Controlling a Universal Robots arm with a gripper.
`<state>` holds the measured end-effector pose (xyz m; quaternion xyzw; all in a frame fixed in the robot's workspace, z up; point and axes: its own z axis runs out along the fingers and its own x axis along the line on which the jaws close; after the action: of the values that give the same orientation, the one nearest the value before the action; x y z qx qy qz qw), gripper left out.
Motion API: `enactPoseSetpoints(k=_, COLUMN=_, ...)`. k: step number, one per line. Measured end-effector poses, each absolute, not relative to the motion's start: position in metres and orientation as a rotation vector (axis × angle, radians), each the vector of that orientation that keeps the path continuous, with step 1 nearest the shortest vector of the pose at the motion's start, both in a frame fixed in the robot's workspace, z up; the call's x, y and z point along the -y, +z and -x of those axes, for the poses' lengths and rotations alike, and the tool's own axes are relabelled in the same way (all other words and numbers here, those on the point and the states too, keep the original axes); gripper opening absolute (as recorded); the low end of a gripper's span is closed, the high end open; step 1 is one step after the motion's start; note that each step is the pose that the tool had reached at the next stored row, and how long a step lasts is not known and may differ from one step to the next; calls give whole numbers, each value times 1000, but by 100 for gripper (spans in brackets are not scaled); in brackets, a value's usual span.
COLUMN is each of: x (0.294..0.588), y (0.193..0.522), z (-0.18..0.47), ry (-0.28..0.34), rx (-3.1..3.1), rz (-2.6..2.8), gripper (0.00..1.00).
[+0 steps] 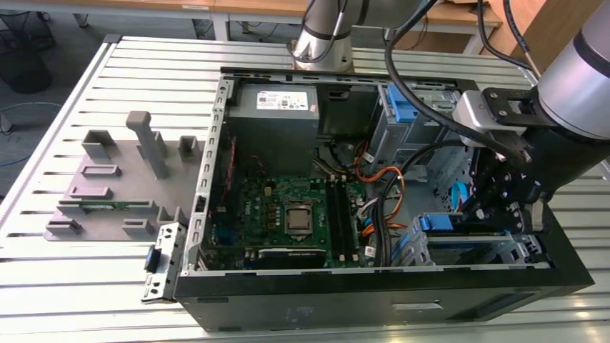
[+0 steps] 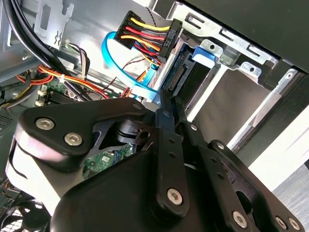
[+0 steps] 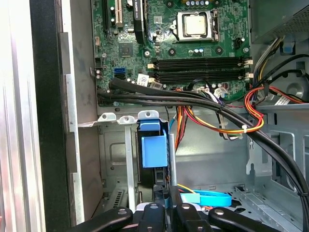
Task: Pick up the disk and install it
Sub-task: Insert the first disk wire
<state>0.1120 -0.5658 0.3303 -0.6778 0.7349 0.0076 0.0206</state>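
First wrist view: the flat silver-grey disk in its blue plastic carrier [image 3: 154,151] sits upright in the metal drive cage [image 3: 129,159] of the open black computer case [image 1: 381,293]. The black gripper [image 3: 166,205] sits directly at its edge; whether the jaws grip it I cannot tell.

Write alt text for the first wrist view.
The black gripper hangs over a blue plastic drive carrier seated in the grey metal drive cage of an open computer case. Beyond lie a green motherboard and bundled black, orange and yellow cables.
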Motion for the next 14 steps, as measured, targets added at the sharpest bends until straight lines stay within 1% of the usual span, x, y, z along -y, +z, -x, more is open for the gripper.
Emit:
enactPoseSetpoints(k=2, x=566, y=330, z=-112, ry=24, rx=-2279, rz=2102, gripper=17)
enactPoseSetpoints(k=3, x=566, y=330, z=-112, ry=24, rx=-2279, rz=2102, gripper=23)
enactPoseSetpoints(k=9, x=566, y=331, z=-112, ry=23, rx=-2279, rz=2102, gripper=23)
enactPoseSetpoints(k=14, x=566, y=341, z=-112, ry=23, rx=-2279, rz=2102, gripper=23)
